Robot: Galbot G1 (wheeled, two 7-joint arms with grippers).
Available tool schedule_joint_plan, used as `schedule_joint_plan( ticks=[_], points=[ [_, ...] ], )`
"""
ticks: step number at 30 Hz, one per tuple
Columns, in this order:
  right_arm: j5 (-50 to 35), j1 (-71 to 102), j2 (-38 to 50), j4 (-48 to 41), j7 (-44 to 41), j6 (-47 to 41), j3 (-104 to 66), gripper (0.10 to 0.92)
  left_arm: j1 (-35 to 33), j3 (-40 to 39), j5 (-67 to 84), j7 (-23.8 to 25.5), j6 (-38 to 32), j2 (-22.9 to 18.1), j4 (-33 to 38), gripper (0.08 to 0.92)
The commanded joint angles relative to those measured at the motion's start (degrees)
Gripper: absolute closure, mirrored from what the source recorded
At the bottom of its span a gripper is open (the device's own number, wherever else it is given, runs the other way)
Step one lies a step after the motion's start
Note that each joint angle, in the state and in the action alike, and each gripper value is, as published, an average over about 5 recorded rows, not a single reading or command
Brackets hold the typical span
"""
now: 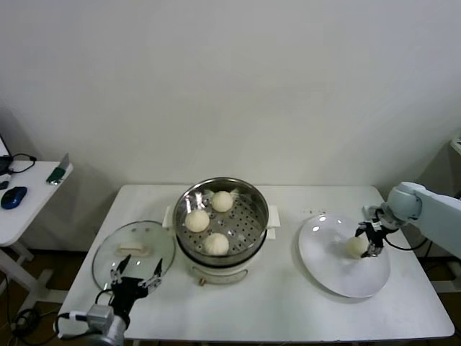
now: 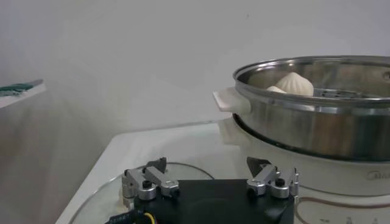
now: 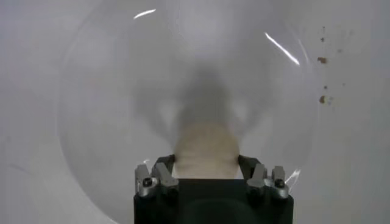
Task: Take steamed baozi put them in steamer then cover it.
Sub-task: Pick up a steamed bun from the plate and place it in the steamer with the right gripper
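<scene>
The steel steamer (image 1: 266,214) stands mid-table on its cream base, uncovered, with three baozi on its tray (image 1: 222,201) (image 1: 197,220) (image 1: 216,244). A fourth baozi (image 1: 356,246) lies on the white plate (image 1: 338,277) to the right, and my right gripper (image 1: 369,241) is shut on it, a finger pressed against each side (image 3: 206,163). It still rests on the plate (image 3: 122,91). The glass cover (image 1: 115,249) lies flat to the left of the steamer. My left gripper (image 1: 135,274) hangs open over its near edge (image 2: 210,167), holding nothing. The steamer wall (image 2: 317,131) and one baozi (image 2: 292,84) show beyond it.
The white table (image 1: 288,306) ends close behind my left gripper and just right of the plate. A separate side table at far left carries a blue mouse (image 1: 13,196) and a green-handled tool (image 1: 57,173). A plain wall backs the scene.
</scene>
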State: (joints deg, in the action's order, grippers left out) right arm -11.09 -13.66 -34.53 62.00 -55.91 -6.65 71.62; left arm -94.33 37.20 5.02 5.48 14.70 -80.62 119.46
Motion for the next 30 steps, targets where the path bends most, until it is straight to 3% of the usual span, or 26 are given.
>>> schedule_joint_plan(
  ticks=[1,8,17,22,30],
  points=[
    [-13.02,-29.52,-1.89,8.92,-0.72,-0.14,24.18,0.321,0.05,-0.15,0.37,-0.01,0.00,0.39,0.01,0.177],
    [-26.02,-54.18,-10.80,19.48,-0.48,-3.45,37.29,0.321,0.16,-0.49,0.60,0.08,0.06,1.01,0.25,0.177],
    [-39.77,-56.44,-21.03,28.82,4.96,-11.03,31.84,0.321,0.32,-0.53,1.07,0.25,0.39,1.46,1.14,0.177],
    [-42.06,-49.54,-26.24,29.56,9.46,-14.42,27.84,0.321,0.38,-0.39,1.22,0.29,0.52,1.30,1.45,0.177],
    [-38.62,-37.00,-32.82,24.97,13.11,-16.78,24.68,0.323,-0.09,0.29,1.59,0.29,0.42,1.20,1.74,0.177]
  ],
)
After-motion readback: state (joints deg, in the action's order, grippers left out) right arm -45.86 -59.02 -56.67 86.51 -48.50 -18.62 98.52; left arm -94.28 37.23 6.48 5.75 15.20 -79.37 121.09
